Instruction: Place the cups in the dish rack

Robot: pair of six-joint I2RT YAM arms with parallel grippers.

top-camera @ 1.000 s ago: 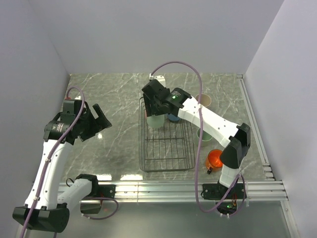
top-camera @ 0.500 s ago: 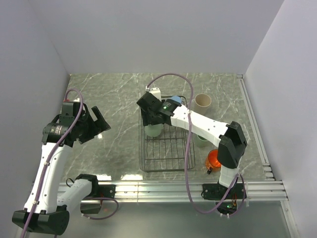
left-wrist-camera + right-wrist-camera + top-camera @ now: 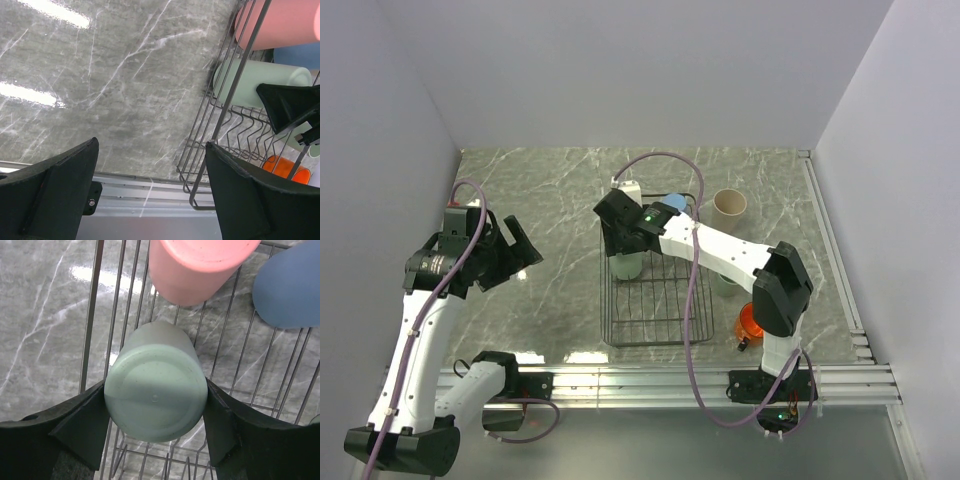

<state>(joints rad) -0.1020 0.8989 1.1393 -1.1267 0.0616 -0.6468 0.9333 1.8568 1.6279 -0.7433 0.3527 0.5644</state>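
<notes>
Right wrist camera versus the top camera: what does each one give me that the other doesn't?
Only the right wrist: the green cup is upside down, base toward the lens, with the right claw closed on its sides. Only the top: the beige cup and orange mug on the table outside the rack, and the left claw, open and holding nothing. Both: rack, green cup, blue cup.

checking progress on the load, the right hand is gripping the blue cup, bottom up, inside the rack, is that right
Not quite. The right hand is gripping the pale green cup, not the blue cup. The right wrist view shows the green one bottom up inside the rack, with the blue cup apart from the fingers and untouched.
</notes>
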